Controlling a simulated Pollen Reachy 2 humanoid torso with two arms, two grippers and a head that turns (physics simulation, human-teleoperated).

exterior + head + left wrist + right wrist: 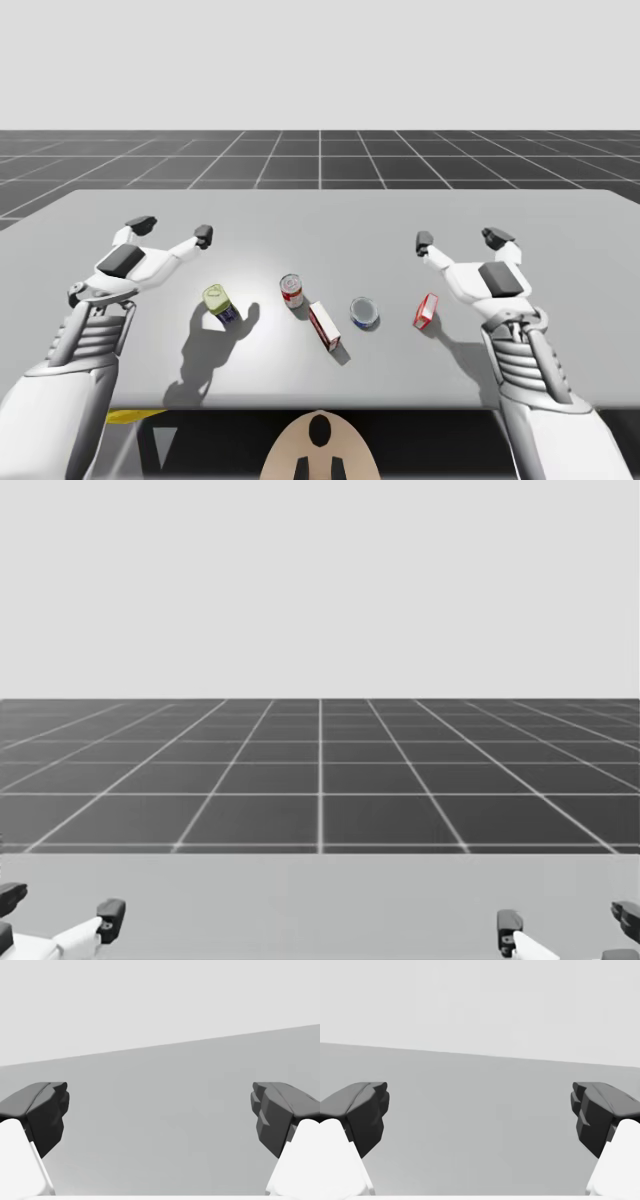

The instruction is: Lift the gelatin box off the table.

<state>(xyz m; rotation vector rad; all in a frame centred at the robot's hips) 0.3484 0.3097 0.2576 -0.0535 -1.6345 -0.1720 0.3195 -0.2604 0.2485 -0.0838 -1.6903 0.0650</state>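
small red box (426,311) upright on its edge on the table (560,215), right of blue can (364,313), untouched | right gripper (458,239) raised just beyond box, palm down, fingers spread wide, holding nothing | left gripper (171,229) raised beyond green can (220,304), fingers equally wide apart, holding nothing

The small red box (427,311) stands on 1 narrow edge on the grey table (320,220), right of centre in the frame's lower half, tilted slightly toward upper right, touching nothing else.
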